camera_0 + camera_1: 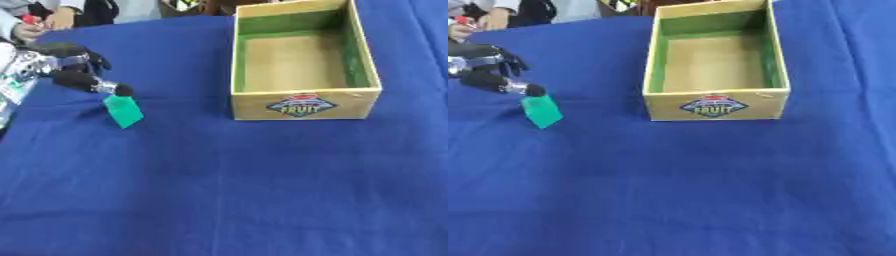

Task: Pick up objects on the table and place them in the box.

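Left hand (74,70) at left edge, fingers (109,88) curled, holding nothing.

We see both views evenly and softly lit, bright without glare. The blue tablecloth (227,190) shows only faint shading in its folds. The wooden box (302,60) casts a thin shadow along its base, and its inner walls darken slightly. Everything looks soft, and we find the left hand (74,70) and the far edge most blurred.
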